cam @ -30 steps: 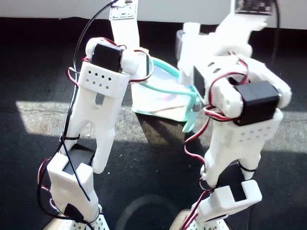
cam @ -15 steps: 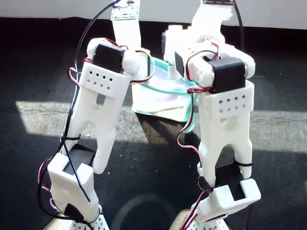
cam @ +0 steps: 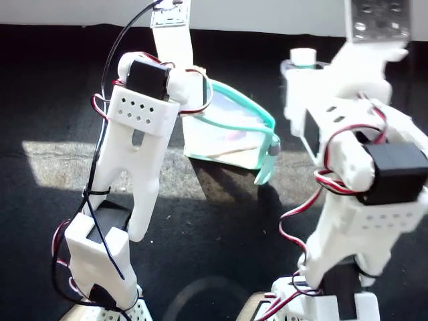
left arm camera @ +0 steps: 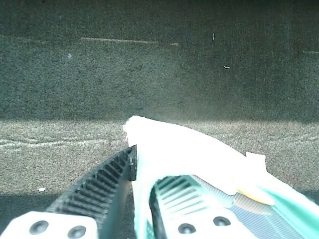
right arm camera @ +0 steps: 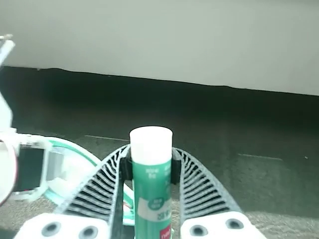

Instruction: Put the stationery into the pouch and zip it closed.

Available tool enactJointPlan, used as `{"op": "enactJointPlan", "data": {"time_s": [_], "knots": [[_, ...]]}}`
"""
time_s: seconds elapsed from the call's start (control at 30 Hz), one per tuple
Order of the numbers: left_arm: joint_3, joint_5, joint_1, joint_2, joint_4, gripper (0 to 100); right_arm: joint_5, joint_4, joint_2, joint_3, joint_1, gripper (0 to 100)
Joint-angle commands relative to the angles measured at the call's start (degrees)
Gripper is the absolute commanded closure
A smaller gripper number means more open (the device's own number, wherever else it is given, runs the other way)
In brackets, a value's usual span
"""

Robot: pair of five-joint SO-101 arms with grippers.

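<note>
Dark, felt-like cloth covers the surface (cam: 53, 93), crossed by a band of sunlight, with a pale wall (right arm camera: 174, 35) behind it. Near the far middle sits the pouch (cam: 227, 137), clear-sided with teal trim, partly in the sunlit band, its teal-edged mouth gaping open. Pale shapes show through its side but are too unclear to name.

The left arm (cam: 137, 134) stands over the pouch's left side. In the left wrist view, the left fingers (left arm camera: 130, 162) pinch a sunlit edge of the pouch between their ribbed black pads, and the teal trim runs off beside them.

The right arm (cam: 361, 174) is raised to the right of the pouch, apart from it. The right fingers (right arm camera: 175, 167) are clamped on a glue stick (right arm camera: 152, 189) with a green body and white cap. It is held upright in that view, with the cap poking out past the fingertips. In the high view the glue stick shows off to the right of the pouch and apart from it.
</note>
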Motion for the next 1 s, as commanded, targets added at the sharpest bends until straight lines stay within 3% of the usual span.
{"op": "enactJointPlan", "data": {"time_s": [0.0,0.3,0.4,0.6,0.73,0.97], "knots": [[1.54,-0.79,-0.92,1.45,0.35,99,0.53,0.57,-3.21,4.88,5.32,99.3],[1.54,-0.79,-0.92,1.45,0.35,99,0.62,-2.24,-9.45,44.79,13.58,99.3],[1.54,-0.79,-0.92,1.45,0.35,99,0.88,-13.05,-9.54,62.37,14.81,99.3],[1.54,-0.79,-0.92,1.45,0.35,99,1.05,-45.32,-9.54,92.53,15.60,99.3],[1.54,-0.79,-0.84,1.45,0.44,99,1.05,-58.42,-9.45,101.93,15.52,99.3],[1.54,-0.70,-0.57,1.45,0.44,99,8.70,-60.00,-9.45,105.54,15.34,98.8]]}}
